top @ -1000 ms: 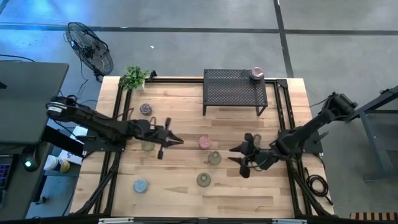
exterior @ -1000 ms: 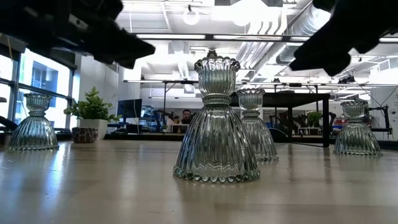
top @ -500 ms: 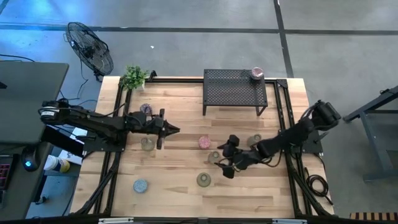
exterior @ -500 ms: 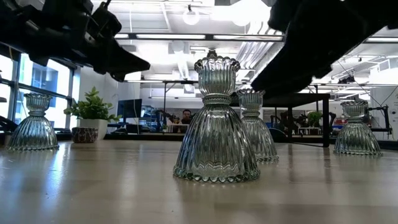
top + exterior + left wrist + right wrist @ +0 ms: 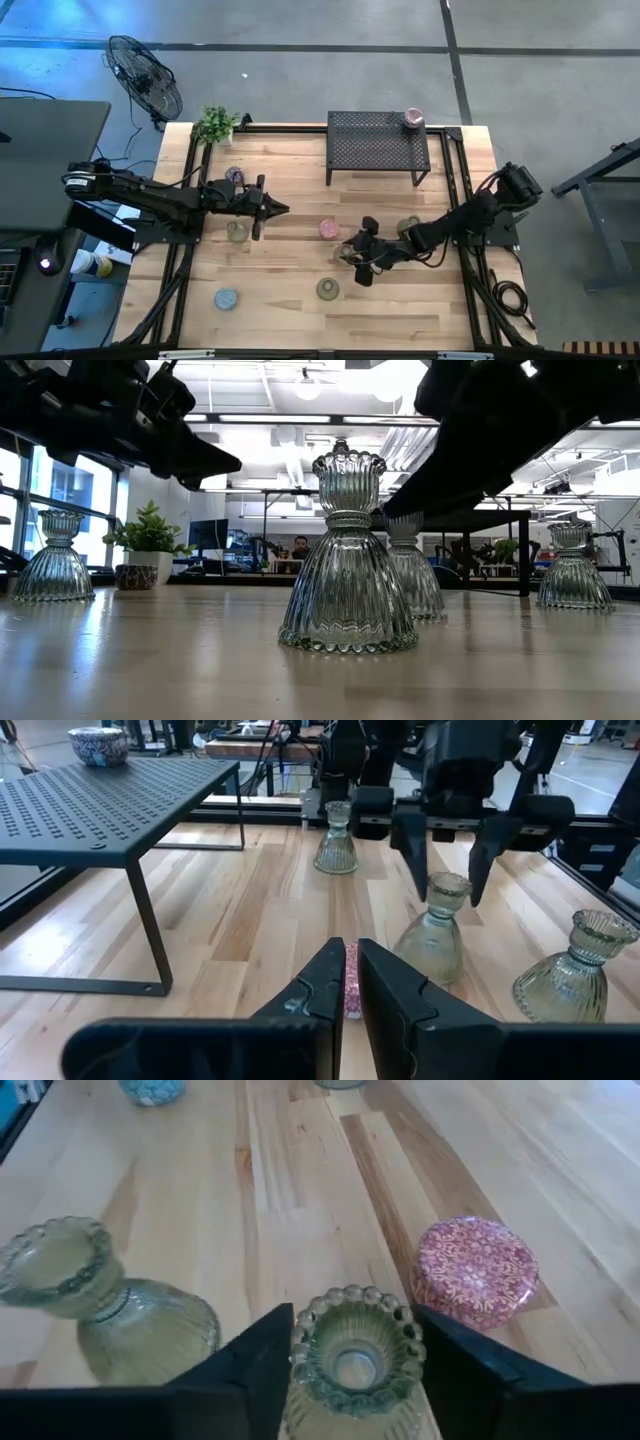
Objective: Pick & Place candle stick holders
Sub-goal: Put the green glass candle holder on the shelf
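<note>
Pressed together, the left gripper (image 5: 280,209) hangs idle at centre-left of the high view. Right of it, mid-frame, the right gripper (image 5: 349,256) straddles an olive-green candle stick holder (image 5: 355,1345), fingers flanking its beaded rim, apparently positioned to pinch it for lifting toward the black mesh rack (image 5: 378,143).

Black mesh rack (image 5: 378,146) at table's far edge, potted plant (image 5: 214,125) at corner, floor fan (image 5: 143,75) beyond

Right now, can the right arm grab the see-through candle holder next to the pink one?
Probably yes. The right end effector already has a finger on each side of that clear candle stick holder, and nothing sits in between.
</note>
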You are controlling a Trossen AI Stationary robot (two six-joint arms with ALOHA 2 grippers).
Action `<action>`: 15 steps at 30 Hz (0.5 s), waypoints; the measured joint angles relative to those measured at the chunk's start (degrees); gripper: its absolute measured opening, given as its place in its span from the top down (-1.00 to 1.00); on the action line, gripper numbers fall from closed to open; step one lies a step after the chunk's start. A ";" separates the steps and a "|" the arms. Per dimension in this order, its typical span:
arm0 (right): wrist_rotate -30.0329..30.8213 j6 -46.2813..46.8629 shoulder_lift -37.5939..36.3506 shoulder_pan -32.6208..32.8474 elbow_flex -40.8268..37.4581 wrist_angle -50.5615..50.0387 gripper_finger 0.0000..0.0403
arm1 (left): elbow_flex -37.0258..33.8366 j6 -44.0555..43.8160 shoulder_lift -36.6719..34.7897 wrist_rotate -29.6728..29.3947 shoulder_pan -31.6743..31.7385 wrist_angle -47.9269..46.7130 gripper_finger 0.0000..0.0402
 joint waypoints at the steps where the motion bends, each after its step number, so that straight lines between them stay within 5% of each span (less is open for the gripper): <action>1: -0.37 -0.04 -0.22 0.01 0.00 0.50 0.20 | 0.00 0.00 0.00 -0.02 -0.01 -0.02 0.86; 10: -1.83 2.11 -14.35 0.12 -0.02 -5.77 0.21 | 0.02 0.00 0.02 -0.13 -0.01 0.00 0.86; 15: 6.62 5.08 -28.66 -0.49 5.12 -29.60 0.19 | 0.02 -0.01 0.02 -0.13 0.00 0.01 0.86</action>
